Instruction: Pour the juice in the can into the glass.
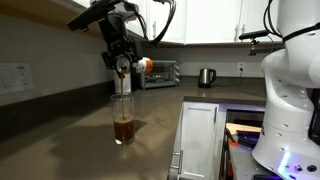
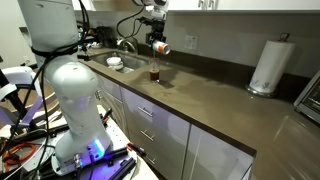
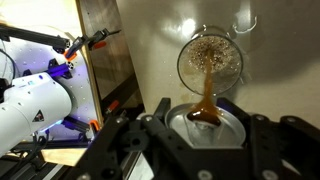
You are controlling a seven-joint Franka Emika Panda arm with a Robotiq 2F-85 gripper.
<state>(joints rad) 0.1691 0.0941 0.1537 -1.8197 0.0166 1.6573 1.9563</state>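
My gripper (image 1: 123,62) is shut on the can (image 1: 122,69), which is tipped over above the glass (image 1: 123,118). In the wrist view the can's silvery top (image 3: 205,128) sits between the black fingers (image 3: 262,140), and a stream of dark reddish-brown juice (image 3: 207,95) runs from its opening down into the glass (image 3: 210,62) below. The glass stands upright on the brown counter and holds juice (image 1: 124,130) in its lower part. In an exterior view the can (image 2: 158,46) hangs a little above the glass (image 2: 154,73).
A toaster oven (image 1: 160,71) and a steel kettle (image 1: 206,77) stand at the back of the counter (image 1: 70,135). A paper-towel roll (image 2: 268,66) stands further along. A sink (image 2: 120,62) lies near the glass. A white robot base (image 1: 290,90) is beside the counter.
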